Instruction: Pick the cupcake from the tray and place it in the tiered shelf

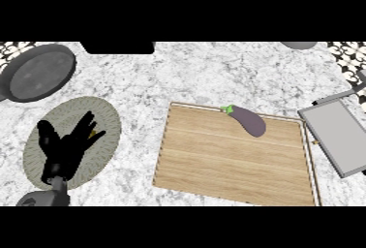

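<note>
Head view shows only the left hand, fingers spread and relaxed, holding nothing, over a round greenish plate at the left. The right hand is out of sight. Further right lies a wooden tray carrying an eggplant near its far edge; no cupcake is visible. A grey shelf stands just beyond. The eggplant looks smooth, light, fairly stiff; likely best taken round its thick middle.

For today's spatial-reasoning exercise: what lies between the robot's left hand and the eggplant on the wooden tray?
In the head view, the left hand hovers over a plate; then bare marble counter and bare tray board reach the eggplant.
</note>
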`<state>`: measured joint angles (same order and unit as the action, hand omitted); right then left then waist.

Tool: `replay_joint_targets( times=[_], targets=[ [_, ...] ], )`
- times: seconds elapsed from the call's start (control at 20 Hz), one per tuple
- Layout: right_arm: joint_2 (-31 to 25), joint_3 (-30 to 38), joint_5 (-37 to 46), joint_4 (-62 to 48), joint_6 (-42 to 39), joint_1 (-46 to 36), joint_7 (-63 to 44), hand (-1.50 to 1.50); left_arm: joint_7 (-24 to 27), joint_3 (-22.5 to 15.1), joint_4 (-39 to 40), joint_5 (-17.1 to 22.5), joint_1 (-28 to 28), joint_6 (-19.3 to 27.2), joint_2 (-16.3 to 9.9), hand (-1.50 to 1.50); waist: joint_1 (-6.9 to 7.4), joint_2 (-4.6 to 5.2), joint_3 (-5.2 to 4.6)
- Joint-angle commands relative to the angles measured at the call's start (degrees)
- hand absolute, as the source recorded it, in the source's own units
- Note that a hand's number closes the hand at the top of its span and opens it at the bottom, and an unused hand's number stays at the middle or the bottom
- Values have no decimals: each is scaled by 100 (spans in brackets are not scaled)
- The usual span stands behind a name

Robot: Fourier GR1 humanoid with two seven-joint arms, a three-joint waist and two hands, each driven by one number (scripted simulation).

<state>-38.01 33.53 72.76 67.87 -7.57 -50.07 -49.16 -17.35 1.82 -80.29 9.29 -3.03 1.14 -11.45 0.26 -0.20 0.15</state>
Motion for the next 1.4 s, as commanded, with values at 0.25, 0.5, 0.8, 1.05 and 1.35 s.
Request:
replay_joint_targets(
  times=[0.25,0.5,0.8,1.05,1.35],
  targets=[
    [291,375,-155,615,1384,66,-627,-150,-53,139,290,27,45,-86,-67,0,-12,22,-15],
    [63,849,-898,775,1888,-57,-127,-150,332,-81,291,-221,225,123,271,0,-36,17,-15],
    [309,856,-1047,1187,2726,-191,-348,-150,57,150,285,-52,46,-60,-13,0,9,21,-15],
    [-156,1029,-521,1363,2992,1,-679,-150,257,109,317,-77,253,-73,113,0,-3,22,-19],
    [-173,1676,-295,3080,2475,843,-1152,-150,-78,138,21,-102,228,62,51,0,-166,-29,-15]
  ],
)
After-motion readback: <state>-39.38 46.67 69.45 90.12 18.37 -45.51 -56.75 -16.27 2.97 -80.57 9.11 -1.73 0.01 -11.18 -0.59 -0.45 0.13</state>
